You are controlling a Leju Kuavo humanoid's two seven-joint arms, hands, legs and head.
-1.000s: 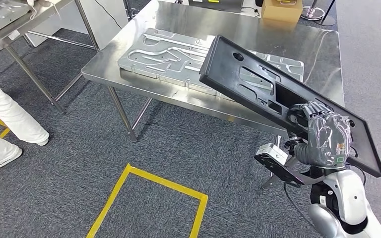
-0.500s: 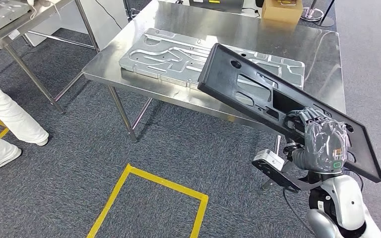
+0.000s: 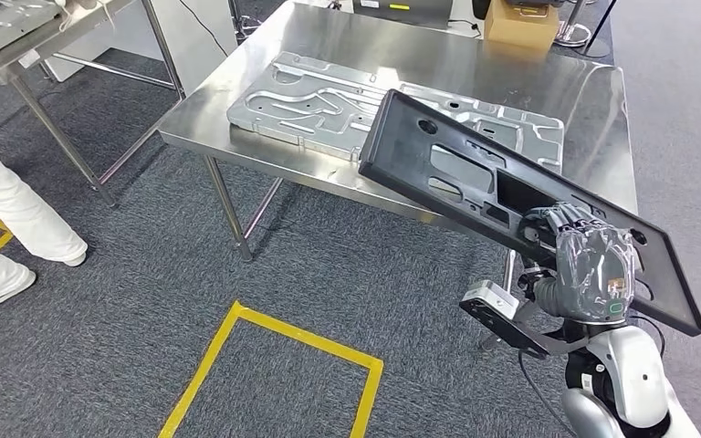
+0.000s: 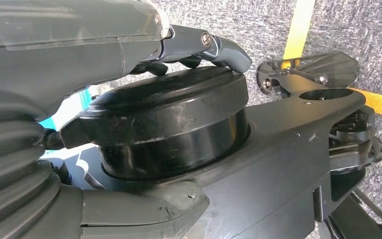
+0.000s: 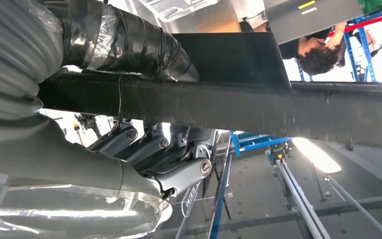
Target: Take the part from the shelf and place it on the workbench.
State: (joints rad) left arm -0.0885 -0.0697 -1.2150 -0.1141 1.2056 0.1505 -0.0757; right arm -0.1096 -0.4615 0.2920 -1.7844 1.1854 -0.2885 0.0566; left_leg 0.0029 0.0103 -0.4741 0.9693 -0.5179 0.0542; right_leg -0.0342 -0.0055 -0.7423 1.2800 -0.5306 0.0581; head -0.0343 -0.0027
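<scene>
Right hand around black part

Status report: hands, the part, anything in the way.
Right hand grips black panel, tilted over workbench edge. Left hand holds nothing, beside robot's body. Silver stamped plate occupies the bench ahead.

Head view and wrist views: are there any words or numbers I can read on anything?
None can be read.
Yellow sticker on the grey box: too small to read.
White tag by the right robot hand: blurred.
Green mark on that robot hand's back: too small.
Black part it holds: no writing visible.
</scene>
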